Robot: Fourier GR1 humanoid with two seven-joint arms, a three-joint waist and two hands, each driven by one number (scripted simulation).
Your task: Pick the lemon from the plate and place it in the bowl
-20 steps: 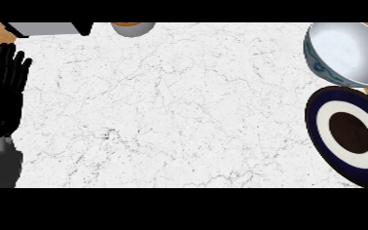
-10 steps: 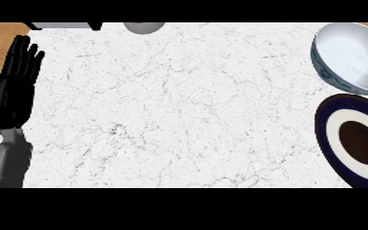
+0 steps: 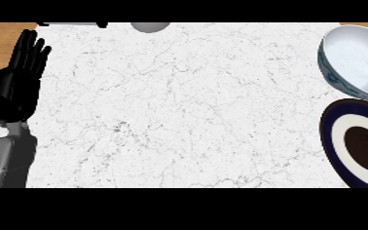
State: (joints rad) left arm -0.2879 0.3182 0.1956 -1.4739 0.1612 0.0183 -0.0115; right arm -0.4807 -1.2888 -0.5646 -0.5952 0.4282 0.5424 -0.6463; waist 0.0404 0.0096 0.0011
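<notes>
A dark blue plate [image 3: 338, 126] with a white ring and a dark centre lies at the right edge, cut off by the frame. No lemon shows on its visible part. Just above the plate sits a pale bowl [image 3: 343, 58] with a blue patterned outside, also partly cut off. My left hand [image 3: 20, 80] rests open at the far left edge, fingers straight and pointing up, far from both dishes. My right hand is out of view.
The white marble counter [image 3: 187, 107] fills the view. A grey round object [image 3: 149, 26] peeks in at the top edge, with a dark-edged item [image 3: 72, 24] to its left. Brown wood [image 3: 14, 29] shows at the top left corner.
The view has shifted: my left hand and forearm show further into the frame, while the bowl and plate sit closer to the right edge. The top-edge round object moved right.
</notes>
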